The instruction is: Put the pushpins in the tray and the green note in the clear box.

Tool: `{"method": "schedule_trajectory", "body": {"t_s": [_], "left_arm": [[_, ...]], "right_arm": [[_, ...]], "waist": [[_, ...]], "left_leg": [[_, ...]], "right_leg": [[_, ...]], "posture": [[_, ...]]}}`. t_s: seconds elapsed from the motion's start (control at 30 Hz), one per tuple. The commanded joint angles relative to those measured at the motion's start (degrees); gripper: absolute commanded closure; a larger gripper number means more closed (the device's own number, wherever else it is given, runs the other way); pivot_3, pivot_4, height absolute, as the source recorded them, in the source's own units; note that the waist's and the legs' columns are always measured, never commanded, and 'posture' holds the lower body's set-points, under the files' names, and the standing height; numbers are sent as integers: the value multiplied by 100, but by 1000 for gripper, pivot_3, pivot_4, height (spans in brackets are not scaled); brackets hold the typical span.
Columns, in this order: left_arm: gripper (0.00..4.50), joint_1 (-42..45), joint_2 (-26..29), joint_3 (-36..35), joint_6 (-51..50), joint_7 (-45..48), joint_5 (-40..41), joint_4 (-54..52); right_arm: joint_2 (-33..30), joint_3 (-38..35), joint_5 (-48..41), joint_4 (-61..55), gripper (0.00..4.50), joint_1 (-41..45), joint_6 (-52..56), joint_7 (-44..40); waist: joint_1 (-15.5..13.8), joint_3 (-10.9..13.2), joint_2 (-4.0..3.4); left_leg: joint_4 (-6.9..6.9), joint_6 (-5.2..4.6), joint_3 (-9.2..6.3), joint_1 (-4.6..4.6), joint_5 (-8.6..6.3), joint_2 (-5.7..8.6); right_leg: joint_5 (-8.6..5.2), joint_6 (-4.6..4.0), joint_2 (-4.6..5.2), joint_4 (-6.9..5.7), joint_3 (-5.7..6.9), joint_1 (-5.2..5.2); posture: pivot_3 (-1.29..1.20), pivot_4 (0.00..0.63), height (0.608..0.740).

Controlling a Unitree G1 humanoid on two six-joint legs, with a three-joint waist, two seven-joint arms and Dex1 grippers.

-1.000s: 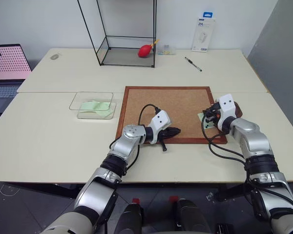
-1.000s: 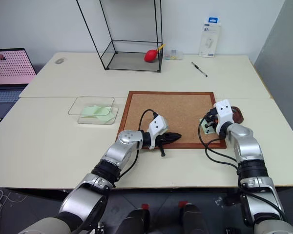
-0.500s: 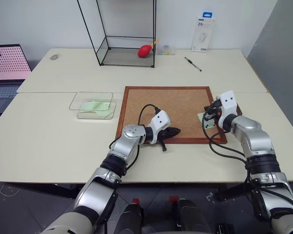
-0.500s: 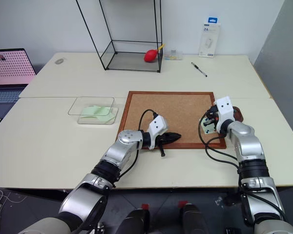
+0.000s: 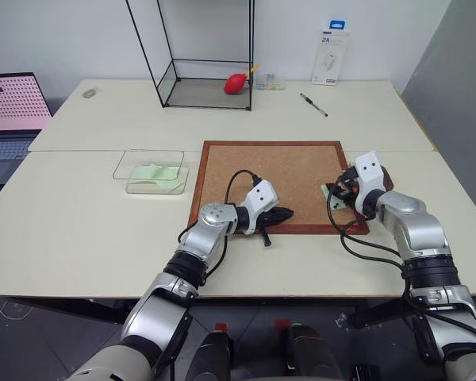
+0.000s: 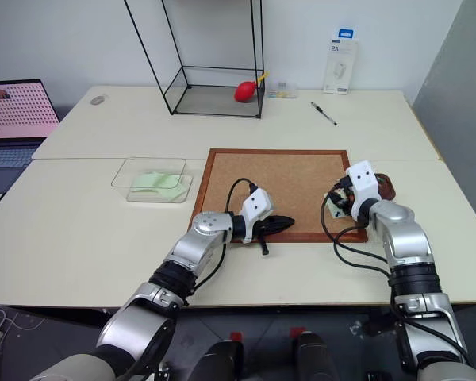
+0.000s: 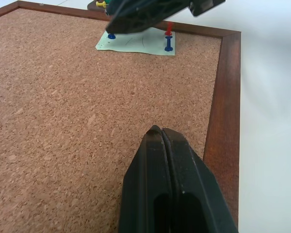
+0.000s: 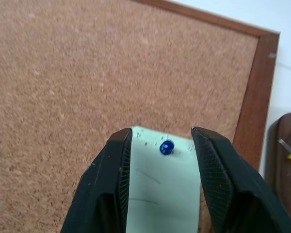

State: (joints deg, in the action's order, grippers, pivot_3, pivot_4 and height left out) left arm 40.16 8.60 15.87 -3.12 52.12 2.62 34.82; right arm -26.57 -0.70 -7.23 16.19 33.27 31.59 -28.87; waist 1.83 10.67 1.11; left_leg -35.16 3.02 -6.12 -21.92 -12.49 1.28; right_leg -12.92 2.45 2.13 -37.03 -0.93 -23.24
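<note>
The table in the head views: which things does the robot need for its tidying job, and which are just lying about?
Job: pushpins, green note, tray, clear box, corkboard holding the note, right gripper.
Lying about: glass case, red bulb, pen, white packet, laptop.

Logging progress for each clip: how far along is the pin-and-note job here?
Done: one green sheet lies in the clear box. In hand: the open right gripper straddles a blue pushpin on the green note pinned to the corkboard. Left: all three pushpins to the tray, then that note to the box. The left gripper is shut, idle.
</note>
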Motion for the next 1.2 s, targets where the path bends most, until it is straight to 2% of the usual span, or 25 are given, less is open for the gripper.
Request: {"method": "schedule_trajectory", "body": {"t_s": [0.03, 0.2, 0.3, 0.57, 1.2], "left_arm": [[4500, -94, -33, 66, -22, -21, -117, 145], [4500, -115, -21, 58, -24, -42, -119, 118], [4500, -128, -18, 69, -21, -54, -131, 106], [4500, -128, -6, 119, -29, -9, -170, 145], [4500, 52, -121, 144, 77, -103, -318, 645]], "right_arm": [[-40, -41, 101, 88, 2592, 229, -141, 80], [2, -102, 130, 235, 2592, 275, -206, 120], [11, -106, 117, 215, 3002, 278, -212, 103], [15, -129, 80, 167, 4448, 285, -138, 34], [-90, -366, -240, -1124, 4448, 80, 513, 42]], "waist": [[0, 0, 0], [0, 0, -1], [1, 0, -1], [1, -1, -1], [0, -11, -13]], "left_leg": [[0, 0, 0, 0, 0, 0], [0, 0, 0, 1, 0, 0], [0, 0, 0, 1, 0, 0], [-1, 0, 0, 1, 0, 0], [-3, -1, -1, 5, 0, 0]], "right_leg": [[0, 0, 0, 0, 0, 0], [0, 0, 0, -1, 1, 0], [0, 0, 0, -1, 0, 0], [0, 1, 0, -1, 0, 0], [2, 3, 0, -1, 1, 6]], "posture": [[0, 150, 740], [0, 150, 740], [0, 150, 740], [0, 150, 740], [0, 150, 740]]}}
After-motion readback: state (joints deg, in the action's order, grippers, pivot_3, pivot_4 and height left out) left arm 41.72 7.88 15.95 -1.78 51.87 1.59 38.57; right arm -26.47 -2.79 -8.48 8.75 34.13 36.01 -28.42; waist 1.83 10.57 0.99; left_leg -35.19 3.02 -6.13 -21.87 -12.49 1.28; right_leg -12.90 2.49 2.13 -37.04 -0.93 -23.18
